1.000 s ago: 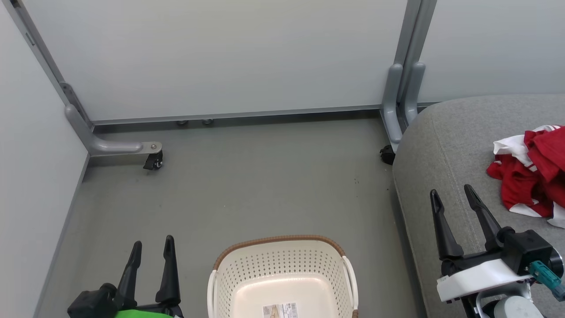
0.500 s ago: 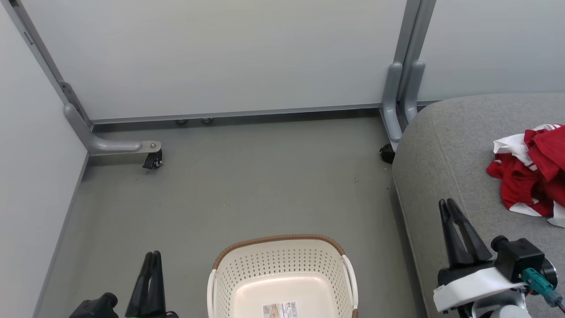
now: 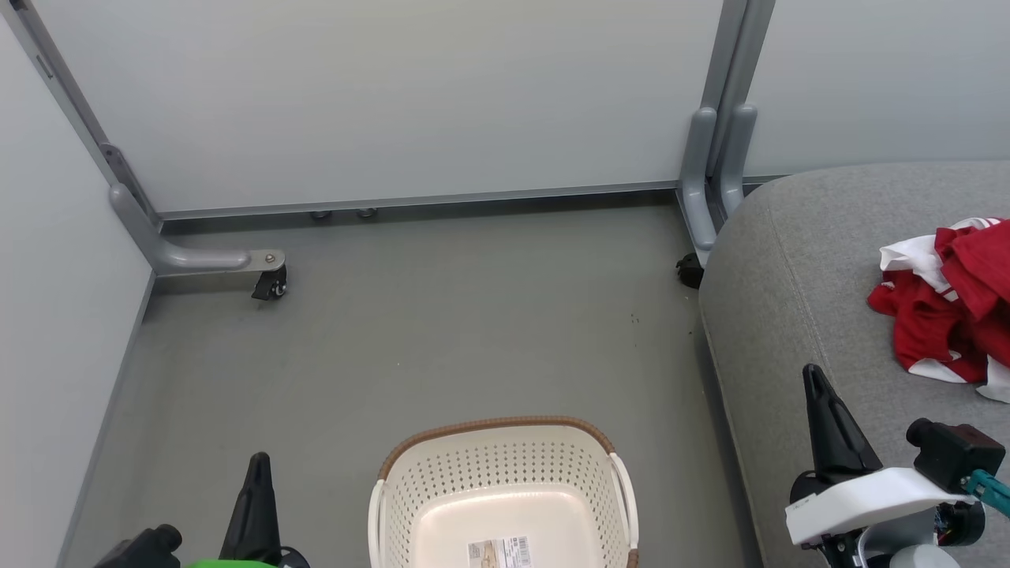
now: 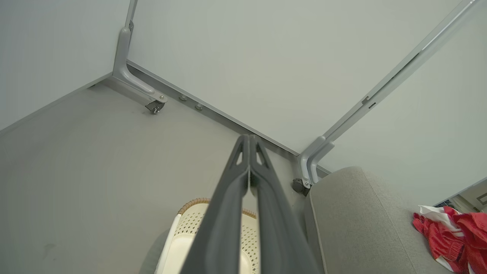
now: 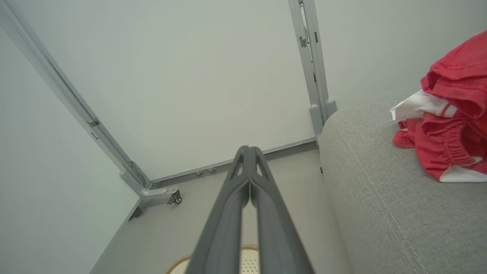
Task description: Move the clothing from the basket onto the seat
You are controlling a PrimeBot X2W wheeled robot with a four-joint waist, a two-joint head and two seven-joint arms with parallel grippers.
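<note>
Two grippers, head view: left gripper (image 3: 259, 459) and right gripper (image 3: 811, 372) were closed, holding nothing; basket (image 3: 497, 427) looked empty, near part cut off. Left wrist view: jaws pressed together. Right wrist view: red clothing (image 5: 449, 148) lay heaped on the seat (image 5: 380, 198); a careless right-arm sweep could drag it off.

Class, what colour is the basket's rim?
Brown, with a woven look, on the cream basket; the rim shows best in the head view.
</note>
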